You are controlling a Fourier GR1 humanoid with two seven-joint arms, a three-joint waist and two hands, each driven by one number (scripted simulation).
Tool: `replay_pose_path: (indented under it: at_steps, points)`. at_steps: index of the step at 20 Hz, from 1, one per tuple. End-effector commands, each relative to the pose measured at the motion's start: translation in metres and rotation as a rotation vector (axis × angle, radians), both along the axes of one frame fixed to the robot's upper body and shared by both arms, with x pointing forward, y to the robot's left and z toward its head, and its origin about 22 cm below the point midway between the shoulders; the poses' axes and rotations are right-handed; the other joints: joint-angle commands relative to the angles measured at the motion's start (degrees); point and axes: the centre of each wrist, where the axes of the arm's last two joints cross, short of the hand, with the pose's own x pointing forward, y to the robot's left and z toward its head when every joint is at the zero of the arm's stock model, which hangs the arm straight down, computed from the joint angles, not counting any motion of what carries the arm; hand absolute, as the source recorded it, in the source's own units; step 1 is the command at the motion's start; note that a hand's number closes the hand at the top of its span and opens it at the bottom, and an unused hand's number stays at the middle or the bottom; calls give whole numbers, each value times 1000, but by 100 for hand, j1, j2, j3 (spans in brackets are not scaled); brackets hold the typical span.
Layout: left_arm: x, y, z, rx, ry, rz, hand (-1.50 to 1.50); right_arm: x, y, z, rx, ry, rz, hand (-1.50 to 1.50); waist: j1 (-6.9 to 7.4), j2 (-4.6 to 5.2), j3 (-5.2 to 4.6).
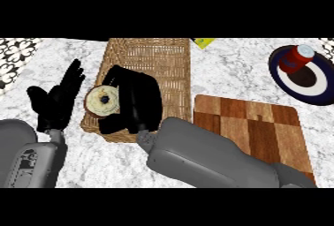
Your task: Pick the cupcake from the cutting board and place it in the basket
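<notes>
Arms on this thing are pretty plain tbh. Both forearms are chunky matte grey shells with rounded, slightly faceted panels. The left forearm (pixel 29 161) has a darker recessed cut-out on its side with some small pale bits inside, can't make out what they are. The right forearm (pixel 215 161) shows up bulkier, with smooth blocky grey plates, soft edges and a faint seam between them. Each one narrows to a little grey wrist stub. The left hand (pixel 55 106) and right hand (pixel 140 99) are solid black all over, with long slim fingers and a thicker thumb.
</notes>
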Motion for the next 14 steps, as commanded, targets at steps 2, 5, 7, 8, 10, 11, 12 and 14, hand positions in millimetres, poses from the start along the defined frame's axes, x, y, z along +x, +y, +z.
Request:
replay_pose_path:
  at_steps: [2, 5, 7, 8, 10, 11, 12, 14]
  points:
    - [-7, 7, -4, 9, -19, 20, 0, 32, 6, 19, 59, 50, -2, 150, -39, -4, 2]
    - [-2, 1, -8, 6, 18, 12, 0, 53, -13, -10, -457, -238, 20, 150, -109, -48, -53]
    - [-5, 6, -14, 3, 20, 22, 0, 51, 4, 0, -526, -362, 77, 150, -145, -49, -27]
    - [2, 0, -6, 4, 10, 32, 0, 46, 19, 3, -563, -376, 93, 150, -203, -47, -18]
    - [0, -6, -5, 0, 13, 19, 0, 55, 20, -2, -615, -434, 96, 150, -196, -32, -6]
    - [-1, 15, 5, 17, -4, 21, 0, 61, 23, 12, -645, -448, 71, 150, -95, -34, -8]
    - [-11, 11, -11, 8, 7, 18, 0, 70, 20, 13, -648, -475, 73, 150, -116, -23, -6]
    - [9, 7, 2, 7, -1, 21, 0, 74, 22, 23, -652, -480, 67, 150, -128, 14, -8]
